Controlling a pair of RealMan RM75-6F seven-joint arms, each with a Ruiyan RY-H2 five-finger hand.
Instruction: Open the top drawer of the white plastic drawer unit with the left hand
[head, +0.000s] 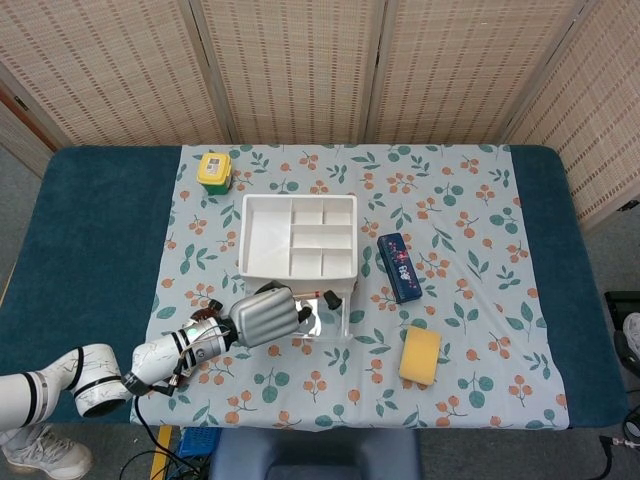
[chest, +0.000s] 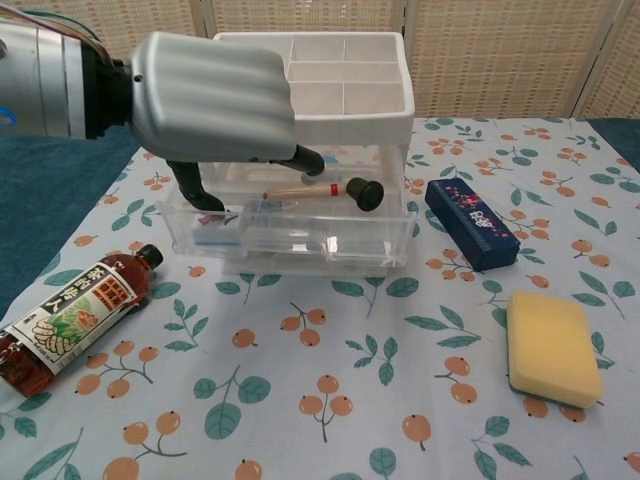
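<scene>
So one drawer unit (chest: 310, 150), one bottle (chest: 70, 318), one sponge (chest: 553, 346); left robot hand (chest: 215, 100) curls loosely over the pulled-out top drawer (chest: 290, 235), holding nothing.

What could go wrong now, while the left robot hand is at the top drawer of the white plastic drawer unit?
1. The left robot hand reaches over the clear, partly pulled-out top drawer; its dark fingertips might slip off the front edge.
2. The white plastic drawer unit looks light, so a harder pull may drag or tip it forward.
3. The brown tea bottle lies on the cloth near the left arm and could be knocked when the arm withdraws.
</scene>
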